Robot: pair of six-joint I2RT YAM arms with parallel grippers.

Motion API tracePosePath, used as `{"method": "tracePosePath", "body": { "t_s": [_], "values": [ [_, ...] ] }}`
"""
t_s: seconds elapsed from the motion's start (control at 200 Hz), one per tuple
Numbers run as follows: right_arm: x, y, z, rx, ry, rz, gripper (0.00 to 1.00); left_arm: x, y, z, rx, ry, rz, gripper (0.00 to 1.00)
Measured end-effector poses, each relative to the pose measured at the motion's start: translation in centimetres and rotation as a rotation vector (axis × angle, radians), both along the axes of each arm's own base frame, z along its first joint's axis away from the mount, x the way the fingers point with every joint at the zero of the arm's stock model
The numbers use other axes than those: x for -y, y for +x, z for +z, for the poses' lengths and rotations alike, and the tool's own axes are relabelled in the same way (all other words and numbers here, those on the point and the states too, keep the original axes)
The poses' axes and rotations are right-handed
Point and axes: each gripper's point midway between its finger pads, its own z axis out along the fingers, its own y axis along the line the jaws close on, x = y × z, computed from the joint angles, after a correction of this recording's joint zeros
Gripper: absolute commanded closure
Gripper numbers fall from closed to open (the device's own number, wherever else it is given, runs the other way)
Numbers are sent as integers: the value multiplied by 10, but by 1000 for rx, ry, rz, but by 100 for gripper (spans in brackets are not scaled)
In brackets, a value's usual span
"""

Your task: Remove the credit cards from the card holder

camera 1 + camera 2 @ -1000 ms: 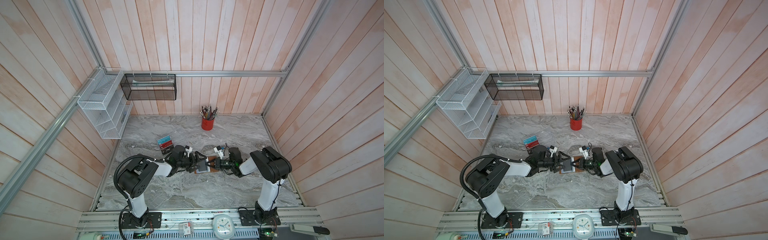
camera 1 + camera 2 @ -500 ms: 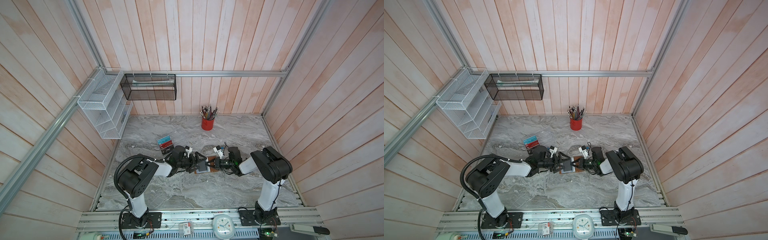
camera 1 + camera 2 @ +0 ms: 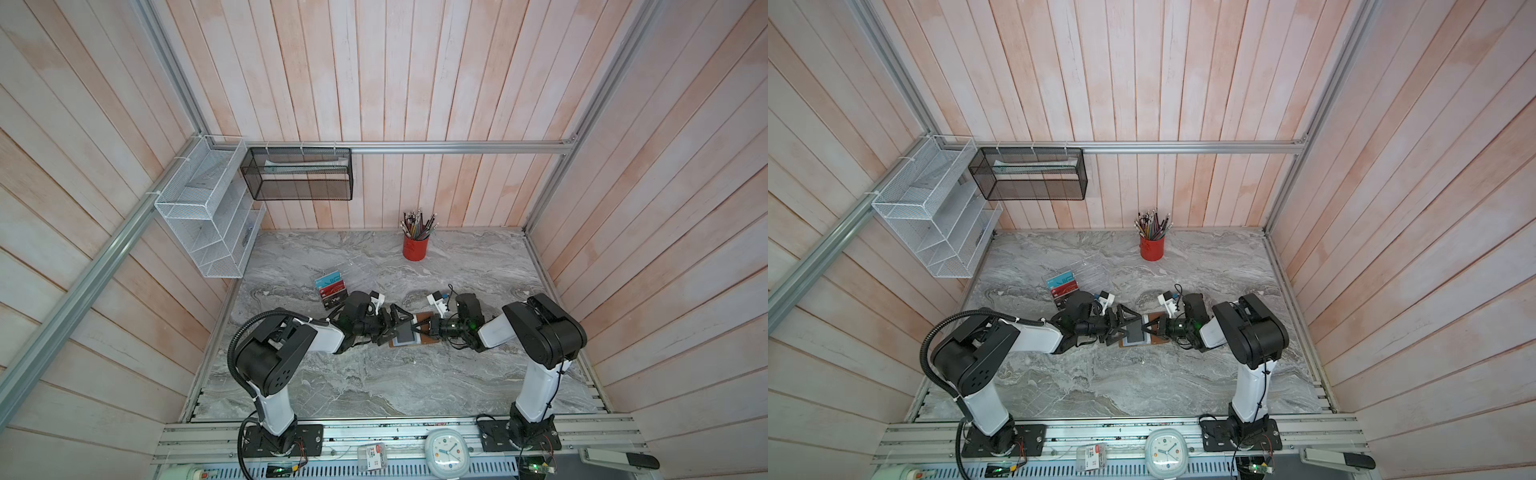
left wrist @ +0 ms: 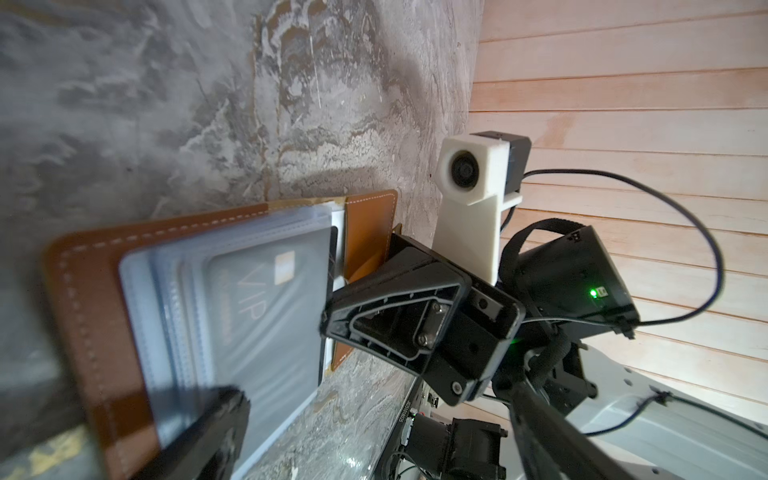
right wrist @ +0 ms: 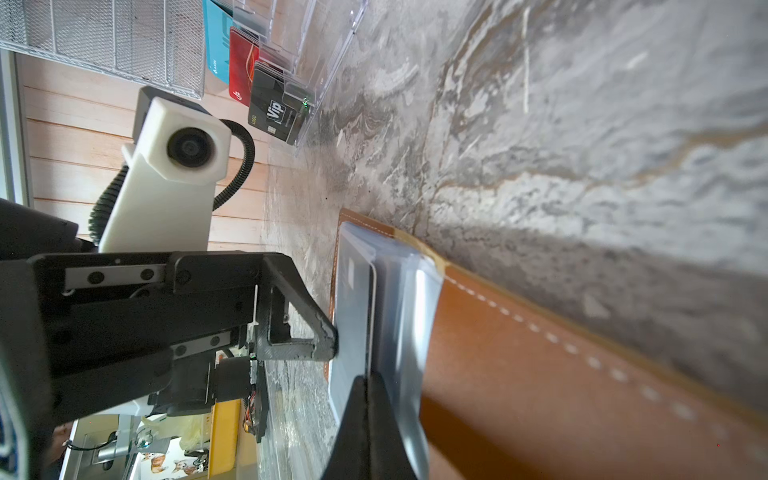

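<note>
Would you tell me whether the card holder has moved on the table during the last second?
No. In a top view the card holder lies exactly where it did, at the same offset from the red pencil cup.

Card holder (image 3: 424,321) is lying open on the table (image 3: 374,382), between the left gripper (image 3: 397,330) and the right gripper (image 3: 417,328), which is reaching over its right half. Card rack (image 3: 332,286) is standing behind-left, with the pencil cup (image 3: 414,249) farther back.

One card holder (image 4: 83,299), one dark card (image 4: 266,316) inside; three Vip cards (image 3: 331,288), one red cup (image 3: 414,248), two wall baskets (image 3: 297,178), one clock (image 3: 446,451).
</note>
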Motion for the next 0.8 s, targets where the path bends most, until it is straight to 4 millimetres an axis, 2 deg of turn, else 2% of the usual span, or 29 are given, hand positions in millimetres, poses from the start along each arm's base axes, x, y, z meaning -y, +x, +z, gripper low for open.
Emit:
{"method": "tracePosePath", "body": {
  "t_s": [0.8],
  "values": [
    [1,0,2,4,-21,3,100,-2,1,-3,47,35,-11,0]
  ]
}}
